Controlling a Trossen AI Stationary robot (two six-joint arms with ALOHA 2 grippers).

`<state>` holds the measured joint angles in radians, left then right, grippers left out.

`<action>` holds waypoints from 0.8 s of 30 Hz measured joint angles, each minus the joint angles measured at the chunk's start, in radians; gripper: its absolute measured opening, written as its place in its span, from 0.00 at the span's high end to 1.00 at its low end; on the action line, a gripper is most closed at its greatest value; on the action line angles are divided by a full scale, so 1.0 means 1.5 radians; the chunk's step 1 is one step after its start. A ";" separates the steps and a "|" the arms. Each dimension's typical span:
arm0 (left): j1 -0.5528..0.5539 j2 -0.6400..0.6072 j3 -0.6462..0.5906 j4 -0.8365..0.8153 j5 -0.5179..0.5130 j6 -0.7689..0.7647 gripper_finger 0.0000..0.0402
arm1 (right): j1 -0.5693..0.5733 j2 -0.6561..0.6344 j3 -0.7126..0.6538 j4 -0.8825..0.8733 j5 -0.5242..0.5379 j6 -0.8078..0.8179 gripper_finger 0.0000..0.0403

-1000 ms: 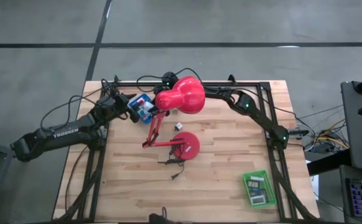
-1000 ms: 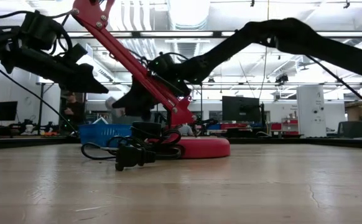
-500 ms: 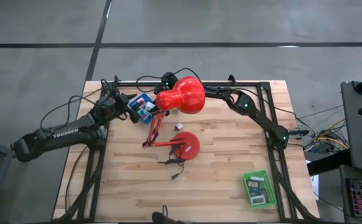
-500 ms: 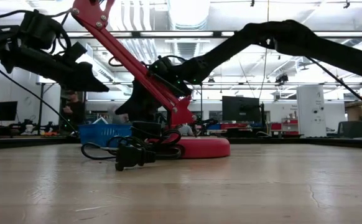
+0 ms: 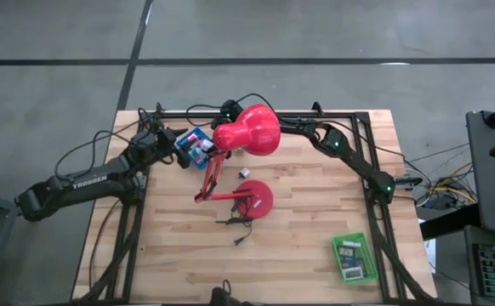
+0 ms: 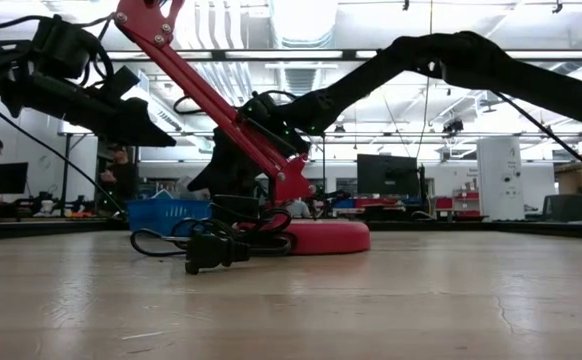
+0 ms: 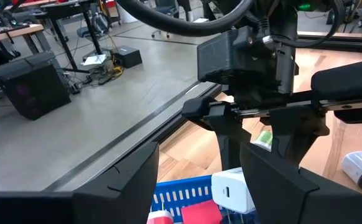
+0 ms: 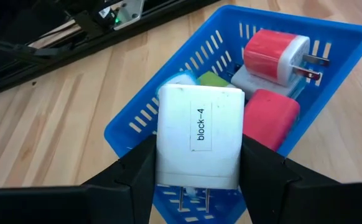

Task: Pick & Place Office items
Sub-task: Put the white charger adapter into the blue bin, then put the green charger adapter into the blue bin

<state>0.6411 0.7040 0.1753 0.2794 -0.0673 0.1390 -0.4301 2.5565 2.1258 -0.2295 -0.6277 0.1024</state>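
Nearest to you, the right end effector (image 8: 196, 180) is clamped on a white block (image 8: 199, 137) labelled block-4, prongs pointing back toward the wrist. The block hangs directly over the blue basket (image 8: 137, 121), so the coming move is straight down, no sideways travel needed in my judgement. Its long axis runs along the fingers, roughly in line with the basket's length.

In the basket below: a pink block with prongs (image 8: 274, 56), a second pink block (image 8: 271, 115), a green piece (image 8: 213, 79) and something pale under them. There's little free floor; expect the white block to land on top of the others.

From overhead, the basket (image 5: 195, 144) sits at about 11 o'clock on the surface (image 5: 315, 238), behind the red lamp (image 5: 246, 132), whose head hides the right end effector.

The left end effector (image 7: 196, 180) is spread wide and holds nothing; it hovers at the basket's 9 o'clock side, just beside the rim, facing the right one. Both are close; only the right carries anything.

Farther off, at 4 o'clock, a green tray (image 5: 354, 257) holds flat items, well apart.
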 joint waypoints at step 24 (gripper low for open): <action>0.000 -0.002 0.000 0.000 0.011 0.010 0.43 | 0.013 0.000 0.031 0.000 0.059 -0.074 0.34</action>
<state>0.6407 0.7017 0.1753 0.2794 -0.0515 0.1542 -0.4109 2.5562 2.1728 -0.2290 -0.5388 -0.0079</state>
